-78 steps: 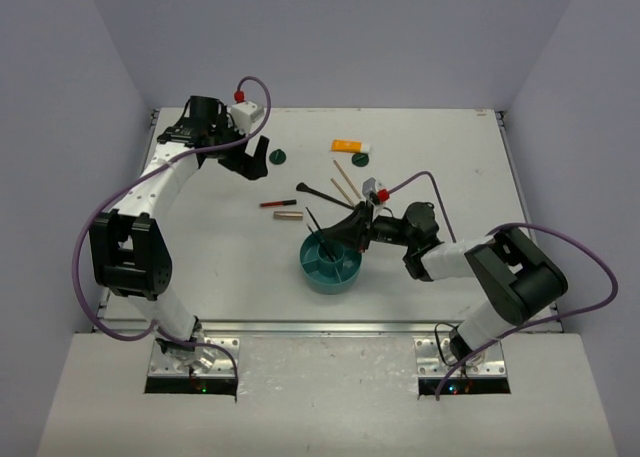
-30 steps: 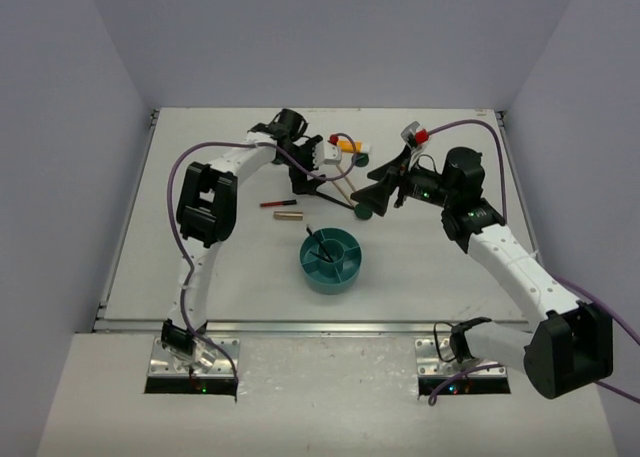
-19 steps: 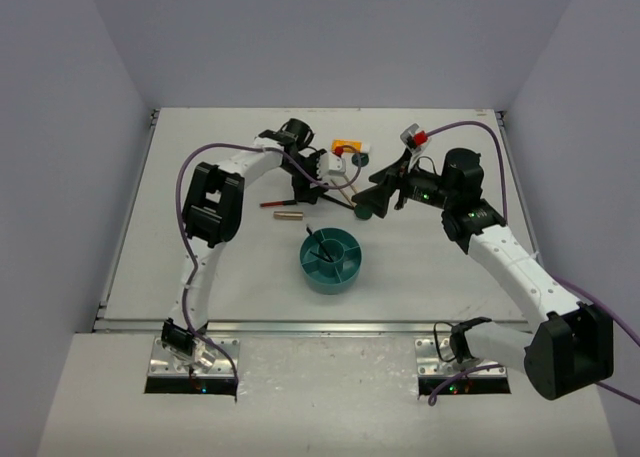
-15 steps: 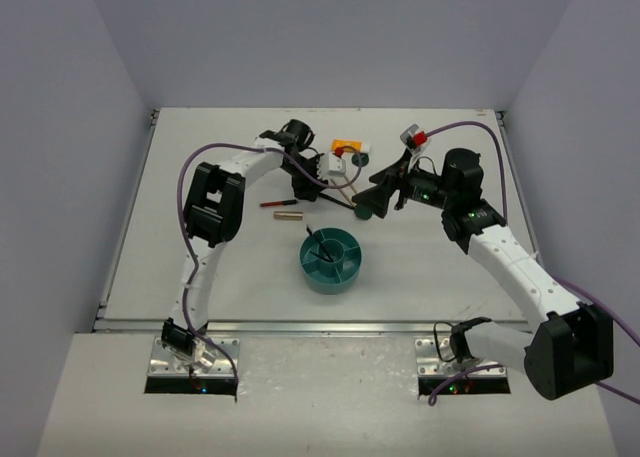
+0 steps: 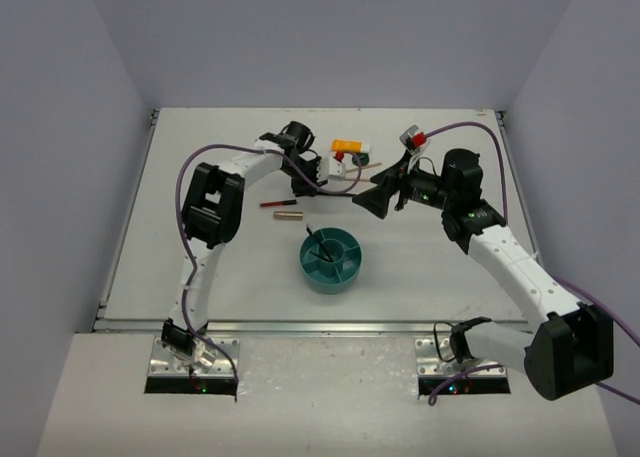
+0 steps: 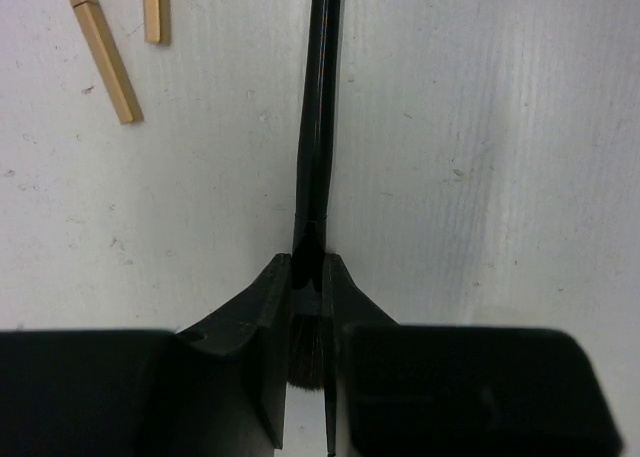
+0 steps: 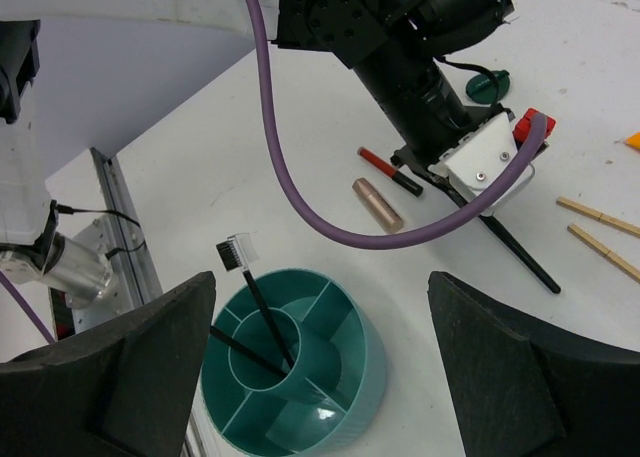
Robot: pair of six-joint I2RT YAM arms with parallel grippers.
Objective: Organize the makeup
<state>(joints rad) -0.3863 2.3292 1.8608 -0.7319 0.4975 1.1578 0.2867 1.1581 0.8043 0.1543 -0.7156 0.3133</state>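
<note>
Obs., left arm: the left hand (image 6: 308, 277) is clenching on the black brush (image 6: 318, 97). It is pinching the brush at the bristle end, while the long handle is lying flat on the table (image 6: 480, 127) and pointing toward 12 o'clock in the wrist view. The brush is running straight between the fingers (no skew that I can make out). Two tan pencils (image 6: 100, 47) are lying off the handle at about 11 o'clock, not touching it.

Right arm: the right hand (image 5: 372, 203) is hanging released at about 1 o'clock from the teal bowl (image 5: 330, 262), its fingers wide with nothing between them. From above, the black brush is sitting at roughly 12 o'clock from the bowl, between the two hands.

Judgement: the step in hand is lifting this brush for the bowl, where a white-headed brush (image 7: 238, 251) appears to be standing in the centre well.

- The hold is at one end, so I am expecting the free handle to droop or swing.
- A slow, straight-up lift before any turning is looking safest.
- The handle tip needs bringing to the right hand, which is near its far end.
- Over the bowl, tilting the handle downward and letting go only once the tip is inside a compartment should work best.

The gold tube (image 5: 290, 215) and red pencil (image 5: 278, 204) are lying at about 10 o'clock from the bowl.
</note>
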